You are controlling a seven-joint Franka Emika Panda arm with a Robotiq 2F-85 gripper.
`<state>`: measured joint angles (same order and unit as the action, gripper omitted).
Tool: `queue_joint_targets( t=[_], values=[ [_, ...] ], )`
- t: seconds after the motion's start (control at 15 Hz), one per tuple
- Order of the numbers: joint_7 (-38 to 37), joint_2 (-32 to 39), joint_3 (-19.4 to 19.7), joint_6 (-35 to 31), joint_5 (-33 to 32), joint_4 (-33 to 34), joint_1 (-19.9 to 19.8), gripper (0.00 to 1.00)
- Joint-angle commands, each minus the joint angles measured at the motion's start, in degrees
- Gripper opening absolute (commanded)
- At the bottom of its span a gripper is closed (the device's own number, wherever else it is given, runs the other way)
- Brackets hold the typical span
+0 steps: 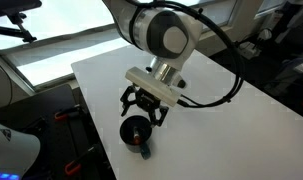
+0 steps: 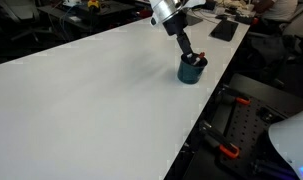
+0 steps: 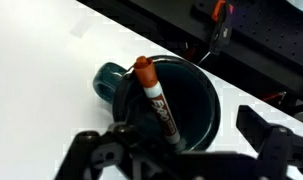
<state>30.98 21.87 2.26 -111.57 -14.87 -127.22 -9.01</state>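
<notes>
Nearest the wrist camera, two black fingers (image 3: 91, 152) are seen at the bottom of the view, one to each side of the mug (image 3: 203, 88). The jaws are spread wide and nothing is gripped between them. In the gap between the fingers, inside the mug, a marker (image 3: 158, 105) is stood on end. It is tilted, and its red cap is leaned over the rim on the side of the mug's handle. No contact between the fingers and the marker is shown.

The mug is dark teal and is set upright on the white counter (image 3: 41, 95). The counter's edge is found close beyond the mug. Past that edge, farther from the mug, a black perforated board (image 3: 276, 45) is seen, with an orange clamp (image 3: 220, 10) on it.

In both exterior views the jaws are hung directly over the mug (image 1: 138, 133) (image 2: 191, 72), close above its rim. Whether the rim is touched cannot be told. The marker's red cap (image 2: 197, 60) is made out just above the mug in an exterior view. Higher over the mug, the white and black arm (image 1: 166, 35) is seen in an exterior view, and a black cable (image 1: 216, 95) is looped from it out to one side of the mug. Most of the counter (image 2: 111, 100) is spread away from the mug toward the far side.
</notes>
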Motion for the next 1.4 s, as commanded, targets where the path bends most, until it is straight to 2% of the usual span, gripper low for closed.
queue_joint_targets(
  t=[0.0,0.13,0.2,0.87,1.33],
  values=[
    [-4.54,-1.84,0.24,-2.71,-1.71,-1.85,1.18,1.0],
    [-6.27,-2.24,0.31,-3.45,-2.17,-2.35,1.59,1.0],
    [-3.73,0.01,0.04,-1.63,-0.7,-0.03,0.73,1.0],
    [-4.87,-0.63,0.02,-2.79,-0.87,-1.12,1.02,1.0],
    [-2.24,-2.09,-0.34,-1.97,0.5,-1.77,0.2,1.0]
  ],
)
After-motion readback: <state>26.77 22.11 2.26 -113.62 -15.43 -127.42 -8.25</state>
